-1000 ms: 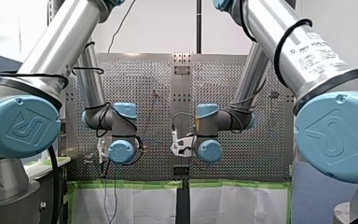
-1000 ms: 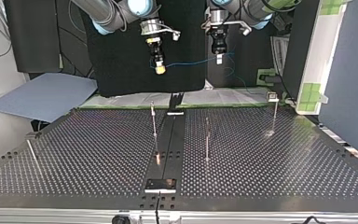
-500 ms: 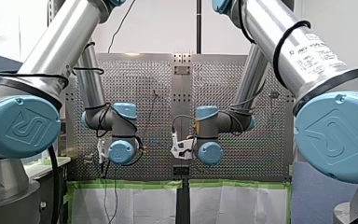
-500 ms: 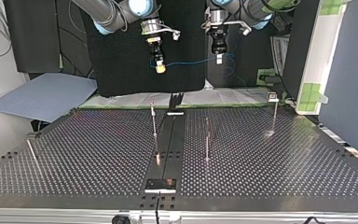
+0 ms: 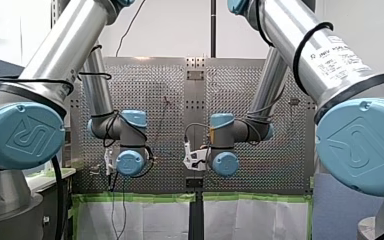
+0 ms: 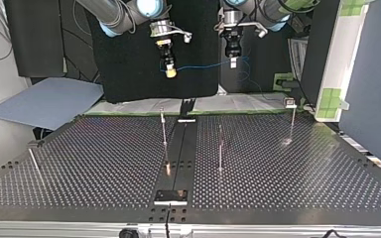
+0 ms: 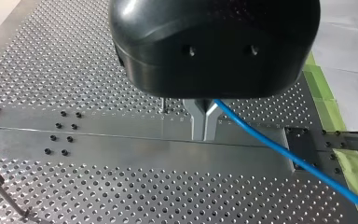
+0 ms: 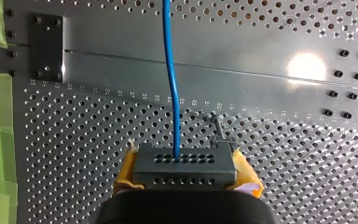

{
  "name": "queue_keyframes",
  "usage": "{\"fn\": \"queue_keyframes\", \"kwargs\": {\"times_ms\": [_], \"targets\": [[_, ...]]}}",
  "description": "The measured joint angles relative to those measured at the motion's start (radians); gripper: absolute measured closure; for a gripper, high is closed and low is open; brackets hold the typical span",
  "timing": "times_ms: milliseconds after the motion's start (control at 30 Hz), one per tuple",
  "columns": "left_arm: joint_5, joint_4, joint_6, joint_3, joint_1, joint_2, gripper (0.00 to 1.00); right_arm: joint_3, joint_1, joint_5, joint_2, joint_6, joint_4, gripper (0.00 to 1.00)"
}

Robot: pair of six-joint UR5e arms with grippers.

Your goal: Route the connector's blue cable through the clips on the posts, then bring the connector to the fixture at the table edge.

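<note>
Revealing clamped connector (image 8: pixel 184 165): right wrist view

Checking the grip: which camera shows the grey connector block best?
The right wrist view: the grey perforated connector block sits between my right end effector's yellow pads. In the top view it is too small to make out. The left wrist view shows only its blue cable, and the front view hides it.

connector (image 8: pixel 185 164) in right gripper (image 6: pixel 169 72), cable (image 8: pixel 169 70) running to left gripper (image 7: pixel 204 125), table (image 7: pixel 98 56) beneath
</note>
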Motion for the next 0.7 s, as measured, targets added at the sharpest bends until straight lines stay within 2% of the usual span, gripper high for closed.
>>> {"fn": "queue_keyframes", "kwargs": {"times_ms": [133, 233, 467, 500, 700], "targets": [[0.003, -0.004, -0.004, 0.004, 0.004, 0.001, 1.00, -0.006, 0.005, -0.004, -0.005, 0.006, 0.006, 1.00], [0.010, -0.021, -0.016, 0.018, 0.011, 0.014, 1.00, -0.025, 0.021, -0.009, -0.025, 0.025, 0.025, 1.00], [0.029, -0.087, -0.053, 0.029, 0.021, 0.078, 1.00, -0.076, 0.042, -0.025, -0.081, 0.081, 0.081, 1.00], [0.029, -0.094, -0.055, 0.029, 0.023, 0.085, 1.00, -0.078, 0.043, -0.028, -0.086, 0.086, 0.086, 1.00], [-0.005, -0.145, -0.045, 0.030, 0.043, 0.136, 1.00, -0.084, 0.036, -0.038, -0.143, 0.143, 0.143, 1.00]]}}
